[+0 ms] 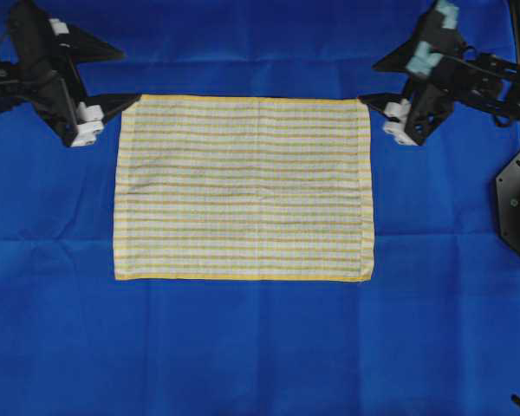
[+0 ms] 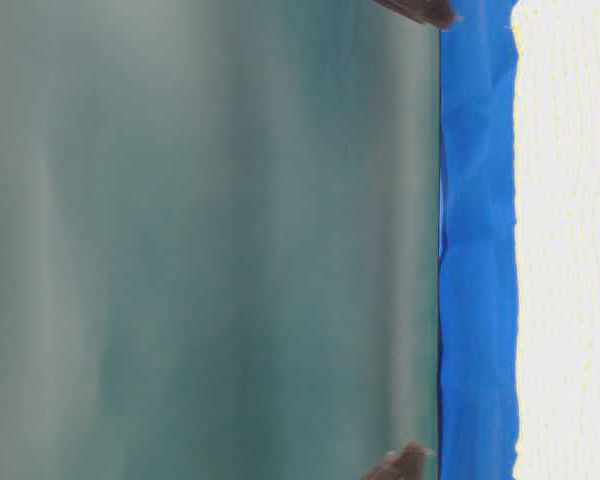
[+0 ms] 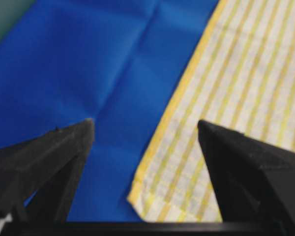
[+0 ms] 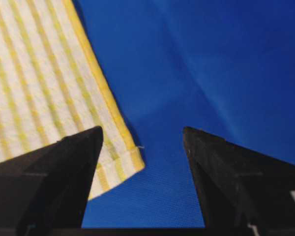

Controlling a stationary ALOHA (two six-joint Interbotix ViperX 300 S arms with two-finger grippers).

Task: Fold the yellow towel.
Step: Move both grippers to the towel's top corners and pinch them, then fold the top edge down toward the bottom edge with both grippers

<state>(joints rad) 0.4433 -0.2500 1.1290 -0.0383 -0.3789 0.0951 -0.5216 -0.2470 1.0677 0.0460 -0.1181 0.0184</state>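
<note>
The yellow towel (image 1: 243, 189) lies flat; the left gripper (image 3: 145, 129) and right gripper (image 4: 142, 135) straddle its far corners with jaws apart, ready to pinch.

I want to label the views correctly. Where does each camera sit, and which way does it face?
Overhead exterior: above, facing down on the yellow towel, blue tablecloth, left gripper and right gripper.
Table-level exterior: low at the table edge, image turned sideways; dark gripper tips, blue tablecloth and towel.
Left wrist: on the left arm, facing one towel corner between open fingers.
Right wrist: the same, facing another corner.
All four views show the towel.
</note>
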